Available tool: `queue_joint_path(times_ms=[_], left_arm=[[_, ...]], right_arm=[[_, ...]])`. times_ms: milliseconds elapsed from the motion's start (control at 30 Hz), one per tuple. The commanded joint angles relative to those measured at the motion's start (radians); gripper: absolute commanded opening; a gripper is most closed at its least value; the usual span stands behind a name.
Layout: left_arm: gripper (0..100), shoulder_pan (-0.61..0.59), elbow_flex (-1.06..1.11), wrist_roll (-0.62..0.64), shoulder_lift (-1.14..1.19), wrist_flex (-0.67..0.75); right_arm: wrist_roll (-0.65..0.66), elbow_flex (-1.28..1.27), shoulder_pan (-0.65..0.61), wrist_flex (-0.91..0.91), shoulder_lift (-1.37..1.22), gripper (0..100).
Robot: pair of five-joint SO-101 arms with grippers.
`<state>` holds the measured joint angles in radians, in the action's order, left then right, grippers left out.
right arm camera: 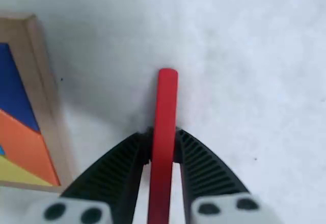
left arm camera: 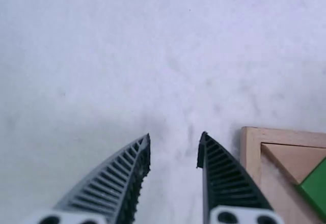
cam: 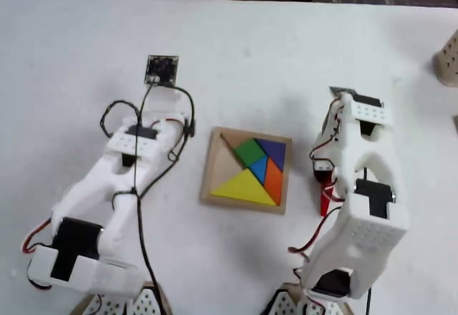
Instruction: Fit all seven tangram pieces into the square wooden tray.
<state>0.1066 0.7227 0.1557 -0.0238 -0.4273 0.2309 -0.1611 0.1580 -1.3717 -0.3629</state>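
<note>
Nearest us, on the right of the table (cam: 236, 57), the right gripper (right arm camera: 163, 135) is clamped on the red piece (right arm camera: 167, 102). The piece stands on edge between the fingers and sticks out past their tips. It hangs just right of the tray (cam: 208, 172), near the tray's near right corner and apart from the rim. We cannot tell whether the red piece touches the table.

The tray lies in the middle, between the two arms. Inside it we see the yellow piece (cam: 247, 185) along the near side and the orange piece (cam: 274, 175) along the right side. The green piece (cam: 248, 150) lies farther back, and the blue piece (cam: 274, 149) is in the far right corner. The far left part is wood-coloured; we cannot tell whether that is a piece or the tray floor.

Just left of the tray's far left corner, the left gripper (left arm camera: 173, 142) has its fingers apart, with nothing between them, over bare table.

Farther off, the black square board (cam: 162, 69) is the left arm's wrist camera, with a cable running to it.
</note>
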Motion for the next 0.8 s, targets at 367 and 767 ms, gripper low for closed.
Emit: queue_joint_path(times_ms=[367,767], left_arm=[[17,-0.097,-0.026,-0.009,-0.058,0.026],[17,-0.179,-0.068,-0.003,-0.056,0.018]], right_arm=[[-0.222,0.029,-0.285,-0.142,0.39,1.9],[-0.439,0.069,-0.639,0.01,0.208,2.2]])
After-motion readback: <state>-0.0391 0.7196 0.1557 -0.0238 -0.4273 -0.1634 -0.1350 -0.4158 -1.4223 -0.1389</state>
